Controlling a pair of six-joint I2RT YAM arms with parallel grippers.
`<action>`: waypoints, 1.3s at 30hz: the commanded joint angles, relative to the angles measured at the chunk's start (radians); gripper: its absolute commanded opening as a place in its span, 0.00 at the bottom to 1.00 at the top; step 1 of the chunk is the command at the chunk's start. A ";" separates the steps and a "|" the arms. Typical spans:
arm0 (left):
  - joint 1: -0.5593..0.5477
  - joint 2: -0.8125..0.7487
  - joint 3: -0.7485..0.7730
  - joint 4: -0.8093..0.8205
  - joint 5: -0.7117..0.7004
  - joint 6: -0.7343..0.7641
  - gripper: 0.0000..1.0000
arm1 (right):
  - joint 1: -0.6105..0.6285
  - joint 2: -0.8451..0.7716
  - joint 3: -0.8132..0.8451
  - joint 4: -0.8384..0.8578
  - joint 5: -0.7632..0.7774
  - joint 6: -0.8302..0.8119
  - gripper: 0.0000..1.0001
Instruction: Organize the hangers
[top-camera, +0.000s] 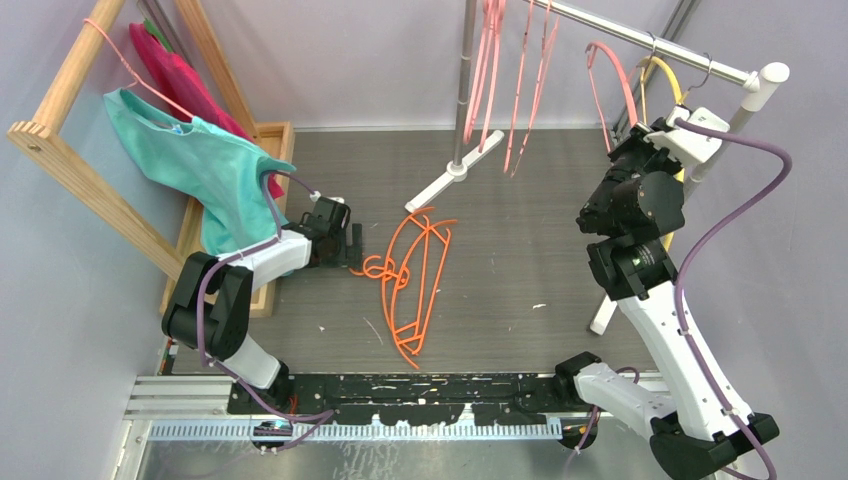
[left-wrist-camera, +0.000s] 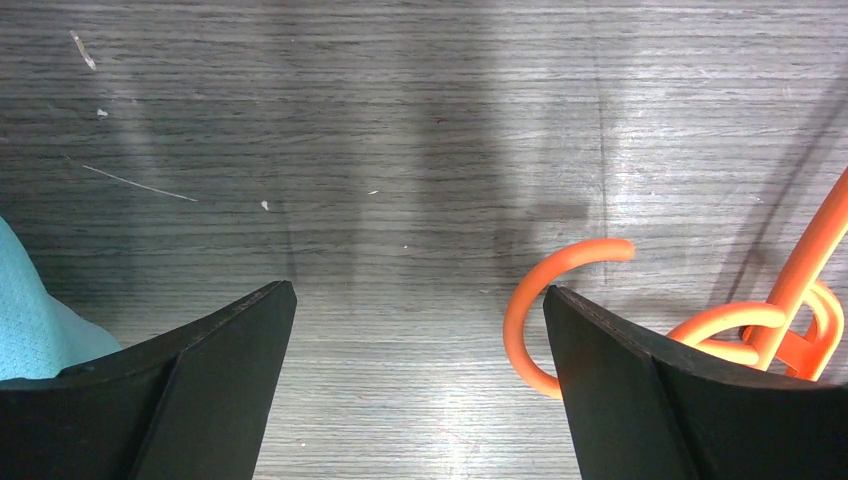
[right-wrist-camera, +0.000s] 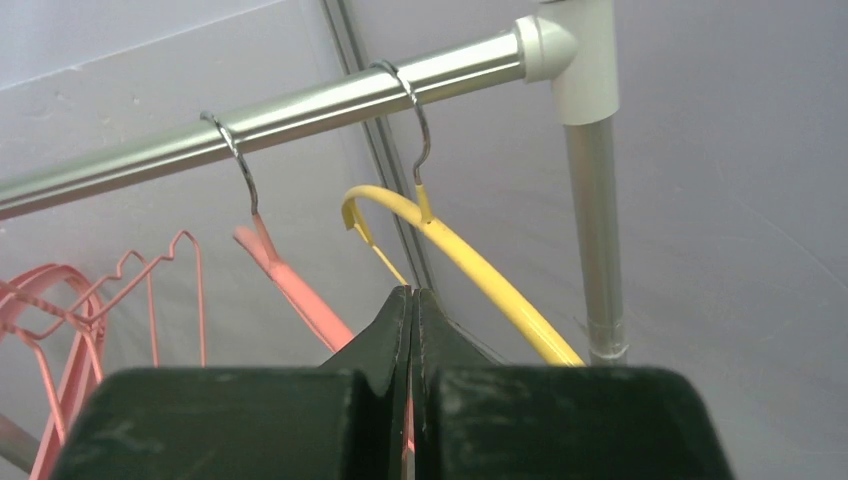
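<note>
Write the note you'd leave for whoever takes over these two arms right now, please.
Left gripper: open, low over the table, holding nothing. An orange hook lies beside one finger.
Right gripper: shut, up by the rail, just under the yellow hanger.
Done: the pink hangers and the yellow one hang on the rail.
Left: the orange hangers lie tangled on the table and probably need hanging too.
</note>
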 joint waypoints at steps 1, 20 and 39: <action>-0.003 -0.004 0.041 -0.008 0.002 0.001 0.98 | 0.003 -0.026 0.019 0.194 0.062 -0.111 0.01; -0.003 0.034 0.047 -0.017 0.008 -0.003 0.98 | -0.104 0.083 0.068 0.345 0.084 -0.312 0.01; -0.003 0.044 0.061 -0.043 -0.015 0.000 0.98 | -0.310 0.206 0.192 0.113 -0.066 -0.103 0.01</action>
